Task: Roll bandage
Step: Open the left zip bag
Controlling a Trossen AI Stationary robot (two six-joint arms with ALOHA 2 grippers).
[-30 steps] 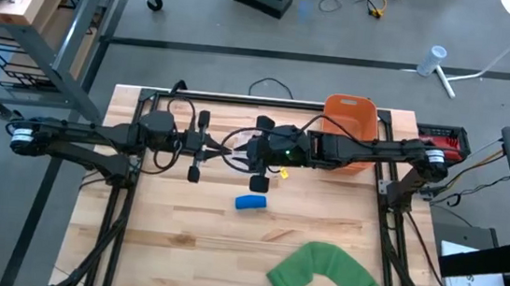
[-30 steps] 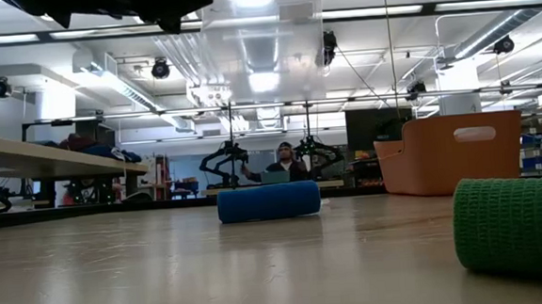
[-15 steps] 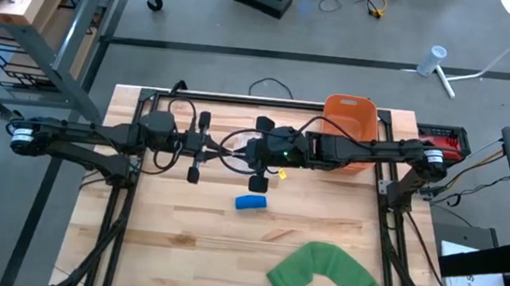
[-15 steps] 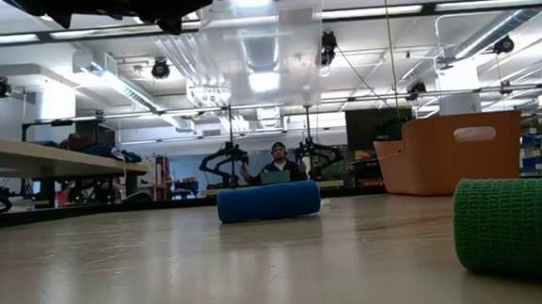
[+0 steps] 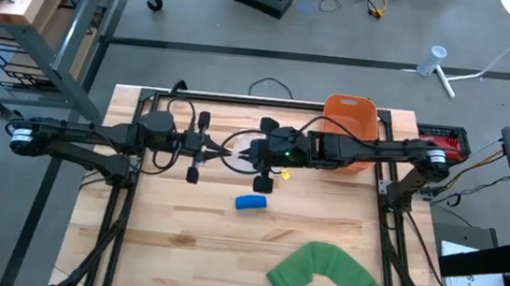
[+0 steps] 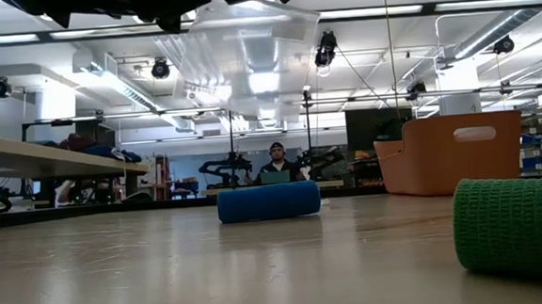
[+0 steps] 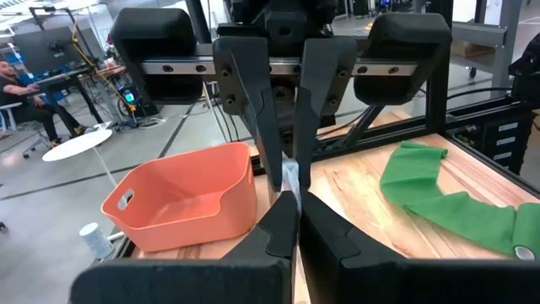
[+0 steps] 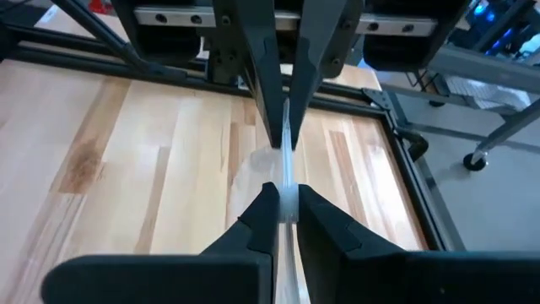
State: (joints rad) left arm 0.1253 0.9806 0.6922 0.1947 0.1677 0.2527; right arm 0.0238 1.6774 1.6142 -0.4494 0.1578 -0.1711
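Both grippers meet nose to nose above the back half of the pale wooden slatted table (image 5: 172, 229), and a thin, clear, film-like strip (image 8: 287, 160) is stretched between them. In the right wrist view the right gripper (image 8: 285, 207) has its dark fingers pressed together on the near end of that strip, while the left gripper's fingers opposite pinch the far end. The left wrist view shows the same from the other side: the left gripper (image 7: 292, 221) is clamped on the strip, whose pale edge stands up between its fingertips.

From above, the left gripper (image 5: 220, 147) reaches in from the table's left and the right gripper (image 5: 247, 152) from its right, fingertips almost touching.

A small blue cylindrical roll of bandage (image 5: 250, 202) lies on its side on the table, in front of the grippers and slightly to the right, apart from both. The low view shows this roll (image 6: 268, 201) resting flat on the surface, with the grippers above it.

A long green knitted bandage (image 5: 322, 273), bent in an arch, lies near the front right edge. An orange plastic bin (image 5: 349, 126) stands at the back right.
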